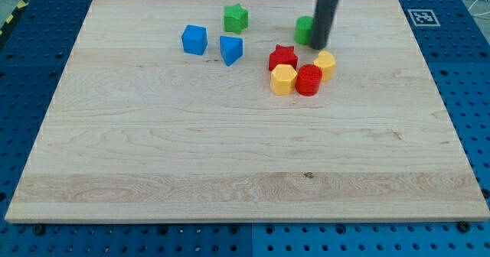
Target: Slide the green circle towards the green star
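1. While I watched from far away, my tip [317, 47], the bottom end of the straight dark rod [328, 8], sat on the pale wooden board [230, 157] near the view's top.
2. My tip touched the right side of the small green circle block [304, 29], and the rod hid part of that block.
3. My arm had no hand to open or close, only the rod.
4. The small green star block [236, 17] sat well to the view's left of the green circle, also near the top edge.
5. A blue cube block [194, 40] and a blue block with a pointed bottom [230, 49] sat just below the green star, close to each other but apart.
6. Below my tip, four blocks sat in a tight bunch: a red star block [282, 56], a yellow six-sided block [283, 79], a red round block [308, 80] and a second yellow block [325, 63].
7. The red round block touched both yellow blocks.
8. The board lay on a blue table with rows of little holes [38, 50].
9. A black and white square marker [420, 16] sat by the board's top right corner.
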`<state>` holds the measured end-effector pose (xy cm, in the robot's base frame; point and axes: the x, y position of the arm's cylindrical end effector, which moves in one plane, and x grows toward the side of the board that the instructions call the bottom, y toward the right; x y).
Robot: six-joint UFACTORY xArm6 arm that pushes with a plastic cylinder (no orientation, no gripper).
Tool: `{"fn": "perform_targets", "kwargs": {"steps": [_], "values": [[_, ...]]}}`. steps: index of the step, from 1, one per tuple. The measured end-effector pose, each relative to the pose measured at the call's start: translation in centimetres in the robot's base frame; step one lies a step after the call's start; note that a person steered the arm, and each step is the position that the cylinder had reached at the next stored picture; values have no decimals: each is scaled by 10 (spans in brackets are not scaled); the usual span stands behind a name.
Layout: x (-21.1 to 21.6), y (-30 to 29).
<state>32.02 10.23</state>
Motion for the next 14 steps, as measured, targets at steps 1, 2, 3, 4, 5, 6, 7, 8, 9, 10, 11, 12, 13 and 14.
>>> {"fn": "perform_targets", "kwargs": {"steps": [1,2,3,4,5,6,7,8,9,10,11,12,13,14], "values": [[-14,-22],[-12,17],[-13,62],[-28,59],[-28,24],[-28,-14],[-28,-51],[-32,-71],[-41,-30],[-50,11],[-63,20],[-83,8],[-91,-22],[-85,-51]]}}
